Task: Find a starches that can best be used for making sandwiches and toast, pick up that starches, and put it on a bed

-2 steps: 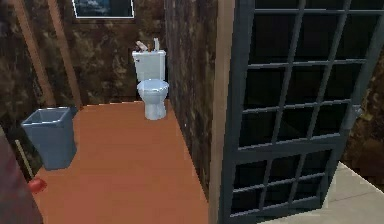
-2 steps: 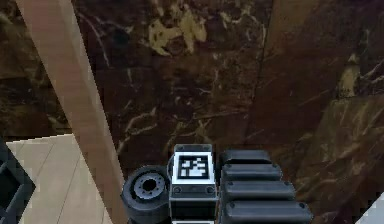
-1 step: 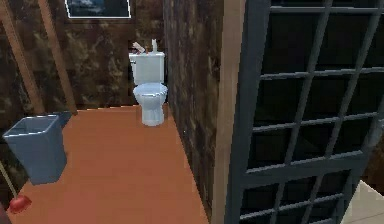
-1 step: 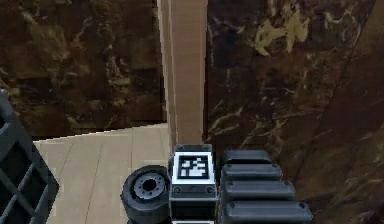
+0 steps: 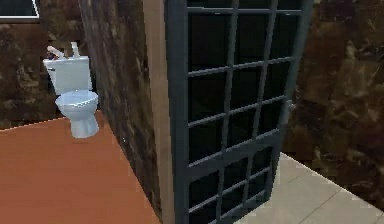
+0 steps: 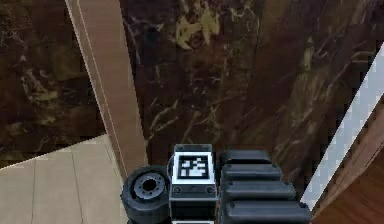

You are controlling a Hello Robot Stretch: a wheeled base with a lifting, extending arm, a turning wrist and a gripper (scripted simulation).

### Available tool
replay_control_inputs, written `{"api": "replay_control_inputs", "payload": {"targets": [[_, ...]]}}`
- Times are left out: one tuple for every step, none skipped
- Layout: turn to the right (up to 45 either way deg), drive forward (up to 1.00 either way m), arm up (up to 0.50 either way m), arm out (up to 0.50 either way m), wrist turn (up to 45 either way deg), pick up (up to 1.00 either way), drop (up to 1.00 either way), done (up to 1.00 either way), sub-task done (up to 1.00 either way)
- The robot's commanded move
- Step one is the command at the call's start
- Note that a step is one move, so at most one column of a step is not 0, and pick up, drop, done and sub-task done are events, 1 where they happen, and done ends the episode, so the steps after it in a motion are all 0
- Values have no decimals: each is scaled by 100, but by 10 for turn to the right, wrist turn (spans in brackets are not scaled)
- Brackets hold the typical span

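So the robot is parked right at a bathroom doorway: there's a white toilet (image 5: 77,100) on an orange-brown floor (image 5: 55,180) at the forward view's left, and a tall black gridded door (image 5: 235,110) with a wooden door frame (image 5: 157,100) takes up the middle. In the arm side view, the arm (image 6: 250,190) is tucked low at the bottom edge with its white marker square (image 6: 195,166). The pincer (image 6: 148,192) is just a dark round lump to the left of that. I can't make out its fingers, so I honestly can't tell what state it's in or whether it has anything in it. As for the bread, I can't tell where it is from here, and I'd guess a bathroom isn't the place to look, so one risk is just burning time poking around in there. The bigger worry, I think, is the tight spot. The dark marble wall (image 6: 250,80) and a wooden post (image 6: 105,80) look close on the arm's side, with only a patch of pale tiled floor (image 6: 55,185) beside them. Reaching out here would probably ram the wall, and a careless turn could clip the base on the frame or the gridded door. I'd say back out and search elsewhere.
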Motion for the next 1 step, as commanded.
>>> {"api": "replay_control_inputs", "payload": {"targets": [[0,40,0,0,0,0,0,0,0]]}}
